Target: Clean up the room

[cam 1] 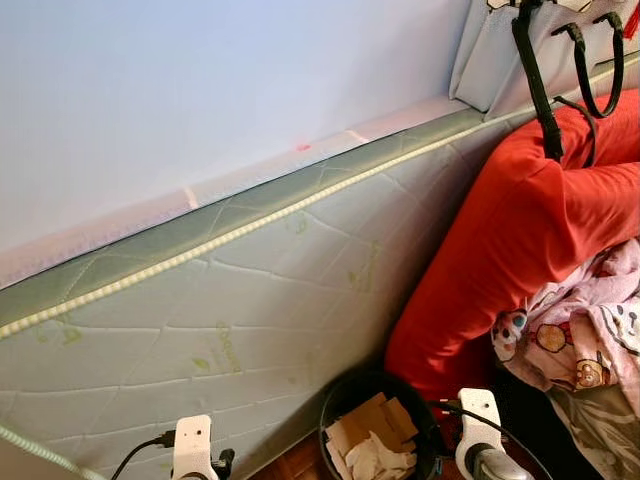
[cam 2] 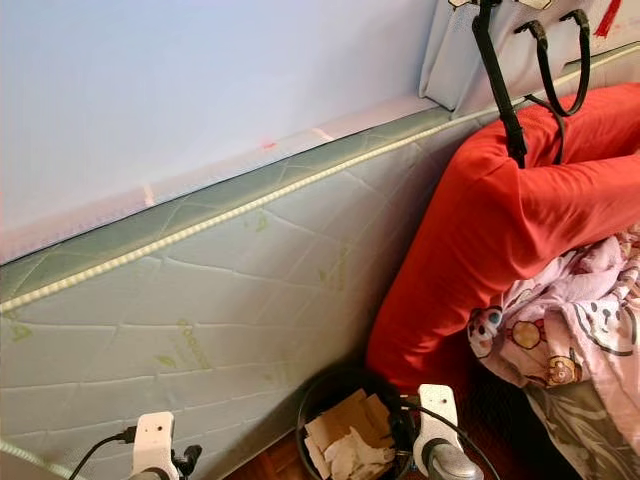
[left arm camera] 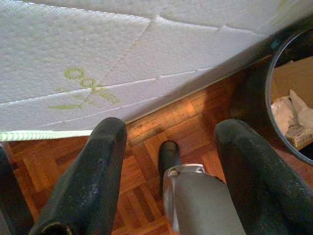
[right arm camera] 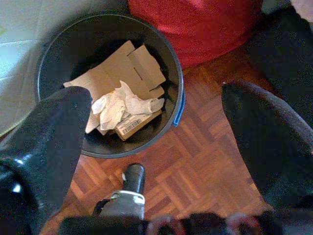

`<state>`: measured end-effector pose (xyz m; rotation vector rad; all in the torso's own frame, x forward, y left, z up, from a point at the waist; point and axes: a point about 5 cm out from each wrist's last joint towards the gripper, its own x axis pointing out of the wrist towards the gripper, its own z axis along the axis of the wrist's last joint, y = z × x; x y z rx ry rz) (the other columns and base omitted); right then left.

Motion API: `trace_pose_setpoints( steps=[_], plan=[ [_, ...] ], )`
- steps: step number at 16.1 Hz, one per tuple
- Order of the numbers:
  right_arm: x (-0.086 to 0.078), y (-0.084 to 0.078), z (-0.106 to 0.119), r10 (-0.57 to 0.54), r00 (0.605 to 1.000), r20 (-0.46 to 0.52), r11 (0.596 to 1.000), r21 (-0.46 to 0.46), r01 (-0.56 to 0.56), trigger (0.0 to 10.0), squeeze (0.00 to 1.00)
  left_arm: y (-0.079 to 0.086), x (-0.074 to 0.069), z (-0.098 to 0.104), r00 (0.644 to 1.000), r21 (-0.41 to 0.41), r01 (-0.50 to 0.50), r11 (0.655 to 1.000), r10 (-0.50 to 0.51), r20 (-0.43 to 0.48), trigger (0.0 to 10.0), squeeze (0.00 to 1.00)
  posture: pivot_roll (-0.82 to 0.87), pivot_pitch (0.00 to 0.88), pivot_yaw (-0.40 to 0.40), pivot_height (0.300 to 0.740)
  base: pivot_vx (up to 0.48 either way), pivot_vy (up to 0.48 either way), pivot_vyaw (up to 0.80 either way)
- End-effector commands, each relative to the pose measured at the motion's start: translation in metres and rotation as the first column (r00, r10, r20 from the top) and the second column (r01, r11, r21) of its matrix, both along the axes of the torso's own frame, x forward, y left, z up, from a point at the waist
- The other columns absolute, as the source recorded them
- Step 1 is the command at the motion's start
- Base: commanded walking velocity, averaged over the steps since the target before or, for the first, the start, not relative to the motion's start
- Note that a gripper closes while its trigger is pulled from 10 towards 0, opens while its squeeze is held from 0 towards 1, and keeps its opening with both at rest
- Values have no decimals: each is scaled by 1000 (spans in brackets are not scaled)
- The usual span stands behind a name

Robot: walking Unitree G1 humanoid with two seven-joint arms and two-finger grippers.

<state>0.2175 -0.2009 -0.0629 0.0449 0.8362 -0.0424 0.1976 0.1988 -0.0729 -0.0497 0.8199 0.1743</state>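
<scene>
A round black bin (cam 1: 345,395) stands on the parquet floor at the foot of a leaning mattress, next to a big red cushion (cam 1: 520,230). Inside it lie cardboard pieces (right arm camera: 124,66) and crumpled white paper (right arm camera: 117,105). My right gripper (right arm camera: 156,98) hangs open above the bin's near rim with nothing between its fingers. My left gripper (left arm camera: 171,132) is open too, low over bare parquet (left arm camera: 146,142) beside the mattress, holding nothing. Both wrists (cam 1: 192,445) (cam 1: 480,415) sit at the lower edge of the head views.
A quilted white-green mattress (cam 1: 250,290) leans on the pale wall across the left. A patterned pink blanket (cam 1: 585,320) lies at the right below the red cushion. A bag with black straps (cam 1: 540,80) hangs at top right. Dark fabric (right arm camera: 288,54) borders the floor beyond the bin.
</scene>
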Motion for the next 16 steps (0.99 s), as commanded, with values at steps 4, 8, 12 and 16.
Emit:
trace_pose_setpoints(
  steps=[4,8,12,16],
  plan=[
    [-8,3,-5,22,999,-28,1000,-11,-22,10000,0,-5,-6,-4,1000,-25,-14,1000,14,-25,10000,0,29,0,-30,740,0,0,0],
    [-14,-1,-8,35,997,-65,998,-43,-38,10000,0,-7,-9,-6,999,-32,-19,999,18,-32,10000,0,22,0,-29,740,0,0,-342],
    [-15,-2,-9,52,996,-71,997,-48,-56,10000,0,-9,-8,-6,1000,-29,-4,1000,3,-31,10000,0,13,0,-28,740,0,0,-689],
    [-14,-4,-8,45,997,-64,998,-47,-48,10000,0,-10,-5,-4,1000,-33,-4,999,3,-22,10000,0,10,0,-31,740,0,0,-688]
  ],
)
